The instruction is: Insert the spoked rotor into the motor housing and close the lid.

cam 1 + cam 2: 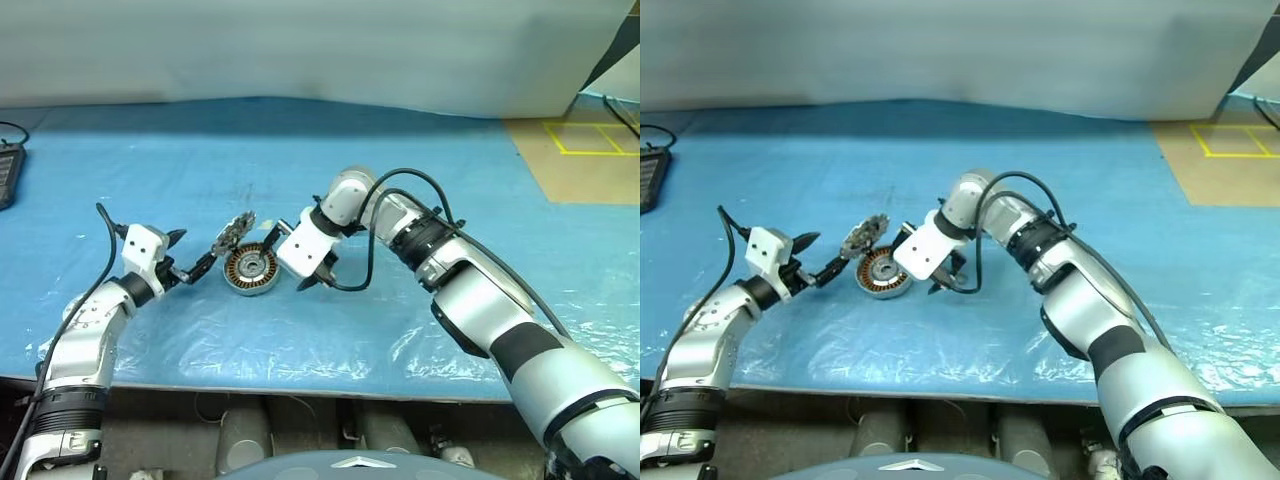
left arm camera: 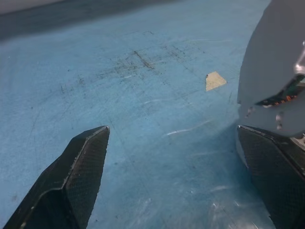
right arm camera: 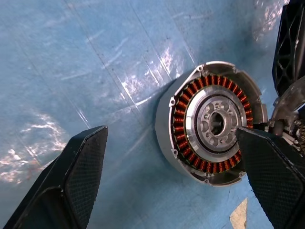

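We count one motor housing (image 3: 209, 125), one raised lid (image 1: 233, 236), two grippers, left (image 1: 190, 255) and right (image 1: 300, 262), both spread, pinching nothing.

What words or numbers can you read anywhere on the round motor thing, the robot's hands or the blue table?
There are none to read: no words, numbers or labels on the motor housing, its lid, the left gripper, the right gripper or the blue table cover.
The yellow lines on the tan patch of the table are only markings, not letters.
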